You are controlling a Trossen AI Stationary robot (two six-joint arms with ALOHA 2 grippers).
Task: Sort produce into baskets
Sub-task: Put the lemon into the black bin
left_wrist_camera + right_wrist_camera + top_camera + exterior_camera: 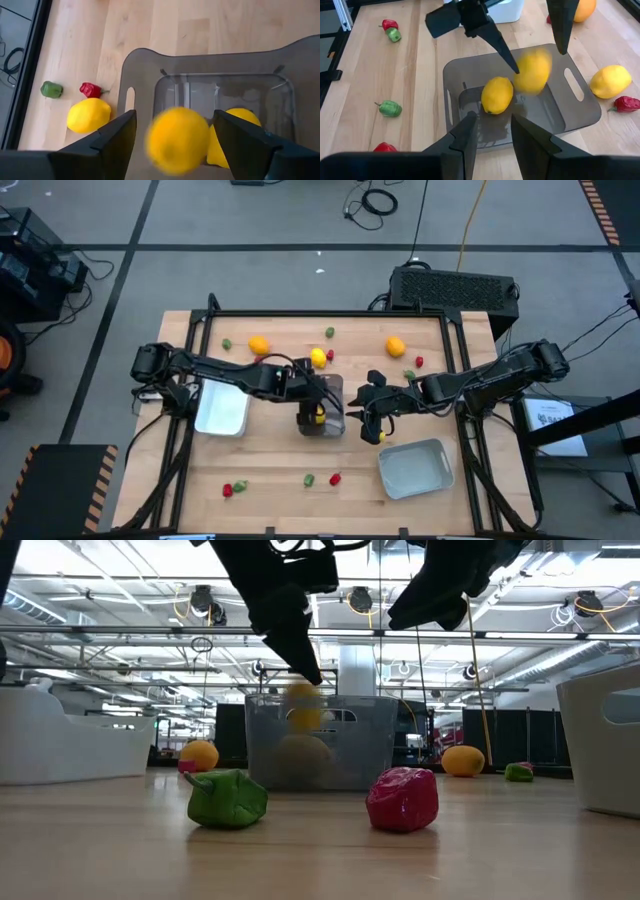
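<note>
My left gripper (175, 114) hangs open over the clear bin (322, 408) at the table's middle. A blurred yellow lemon (177, 140) is in the air between and just below its fingers, over the bin; it also shows in the right wrist view (532, 70). A second yellow lemon (497, 95) lies on the bin's floor. My right gripper (495, 137) is open and empty just right of the bin, pointing at it. A white tray (222, 408) stands left of the bin and a grey-blue tray (415, 468) at the near right.
Loose produce lies around: a yellow lemon (319, 358) and a red piece (329, 355) behind the bin, orange pieces (259, 345) (395, 346) farther back, and small green (309, 478) and red (335, 478) pieces near the front edge. A black frame (330, 313) borders the table.
</note>
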